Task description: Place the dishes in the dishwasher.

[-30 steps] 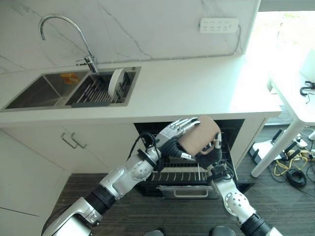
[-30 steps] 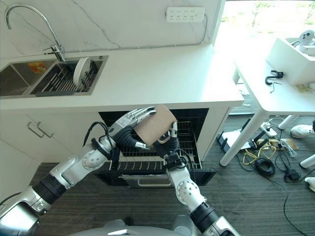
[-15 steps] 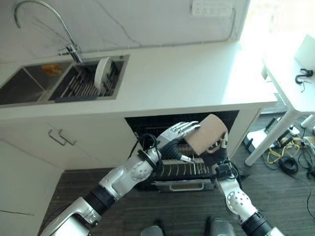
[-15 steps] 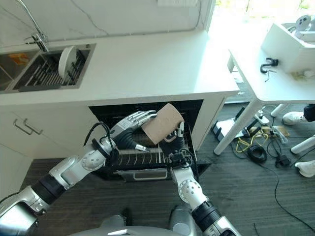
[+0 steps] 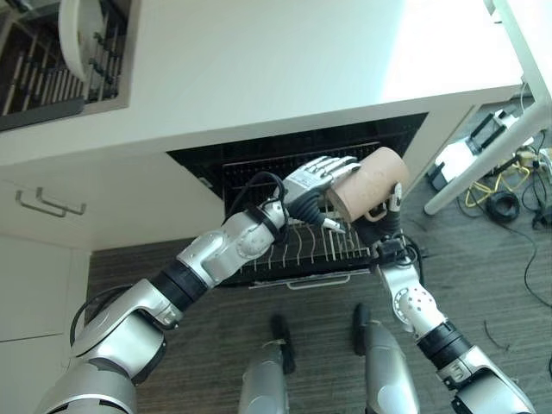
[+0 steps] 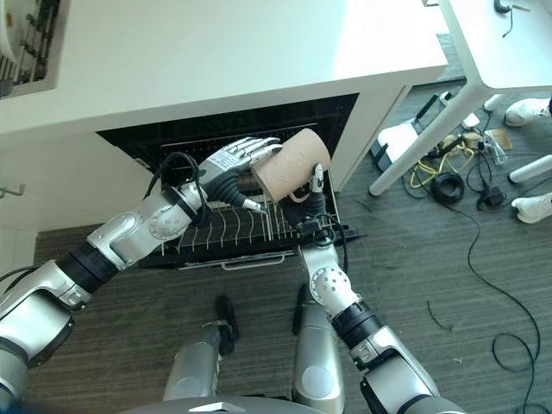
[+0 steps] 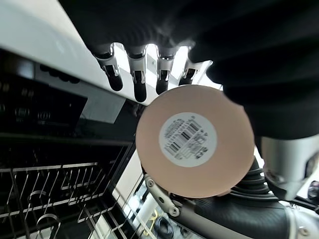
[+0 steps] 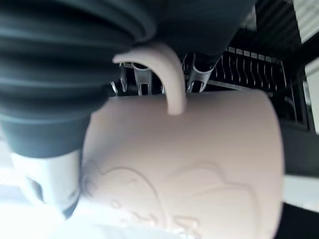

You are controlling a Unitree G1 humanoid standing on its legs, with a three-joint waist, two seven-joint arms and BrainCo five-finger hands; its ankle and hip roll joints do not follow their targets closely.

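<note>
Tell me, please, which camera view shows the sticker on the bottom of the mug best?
The left wrist view: the mug faces it bottom first, so the round sticker shows whole. The right wrist view shows the mug's side and handle; both eye views show its side between the left hand and right hand.

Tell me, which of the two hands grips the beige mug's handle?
The right hand: it holds the beige ceramic mug by the handle, while the left hand rests against its side.

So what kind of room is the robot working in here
Most likely a home or test kitchen. A white countertop runs over an open dishwasher with its wire rack pulled out, a plate stands in a sink rack at the far left, and both hands hold a beige mug.
</note>
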